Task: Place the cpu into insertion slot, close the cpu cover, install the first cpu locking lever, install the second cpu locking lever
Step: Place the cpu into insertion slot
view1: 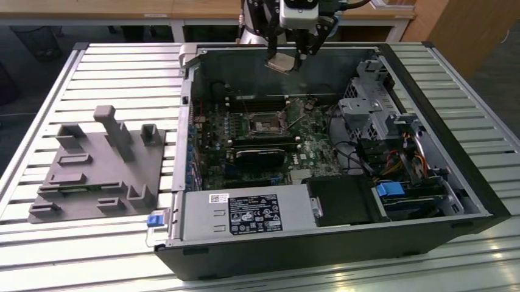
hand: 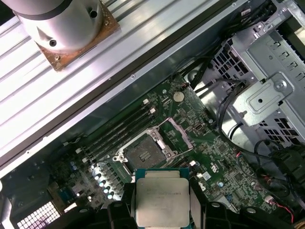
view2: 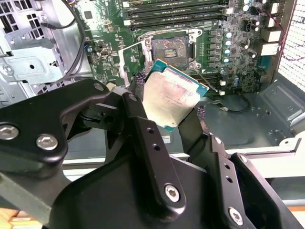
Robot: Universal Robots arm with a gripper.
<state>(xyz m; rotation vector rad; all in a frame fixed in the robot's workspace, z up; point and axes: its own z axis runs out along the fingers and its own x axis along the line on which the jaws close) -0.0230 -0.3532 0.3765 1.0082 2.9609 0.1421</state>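
Jaws clamped on cpu [view2: 171,98] by opposite edges, well above slot [hand: 143,155]; light, stiff, probably fragile underneath, so edge grip looks right.

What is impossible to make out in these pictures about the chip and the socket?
- Chip underside: turned away in both wrist views, hidden by the chip itself.
- Chip edges held by the gripper: covered by the fingers in the second wrist view.
- Socket pins: too small in the exterior view.
- Board beside the socket: partly behind the chip in the second wrist view.
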